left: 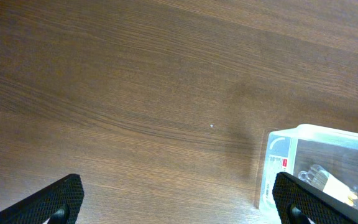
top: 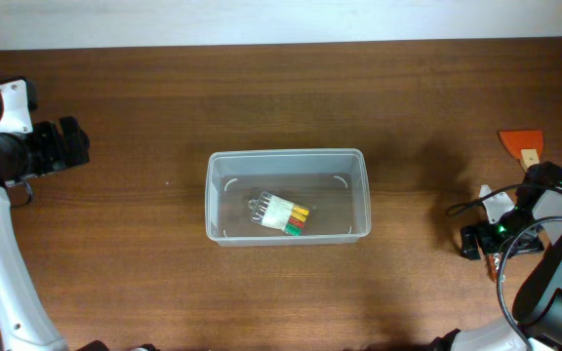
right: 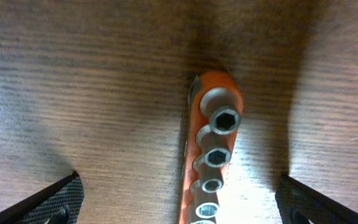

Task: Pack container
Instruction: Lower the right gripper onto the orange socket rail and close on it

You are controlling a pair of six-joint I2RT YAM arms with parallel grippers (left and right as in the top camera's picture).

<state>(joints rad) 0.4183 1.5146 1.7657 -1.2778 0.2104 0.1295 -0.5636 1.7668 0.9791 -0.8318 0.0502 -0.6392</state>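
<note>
Container (top: 286,154): a clear, rimmed plastic bin with rounded corners, sitting just below the middle of the overhead frame on the dark wooden table (top: 164,88), long side running left to right. Inside it, toward the lower middle of its floor, lies a small bundle (top: 283,214) with a pale body and yellow, red and green ends; what exactly it is cannot be made out.

In the left wrist view one corner of the container (left: 316,132) shows at the lower right, with the bundle (left: 331,183) visible through its wall.

At the left edge of the overhead frame the left gripper (top: 66,144) is well apart from the container. Its wrist view shows the left gripper (left: 179,202) spread wide, with only bare table between the fingers.

Near the right edge, the right gripper (top: 486,239) is also well clear of the container. In its wrist view the right gripper (right: 179,199) is spread wide on either side of an orange socket rail (right: 191,162), gripping nothing. Silver hex sockets (right: 224,118) line the rail, shrinking toward the bottom of the frame.

An orange wedge-shaped item (top: 522,146) lies at the upper right.
</note>
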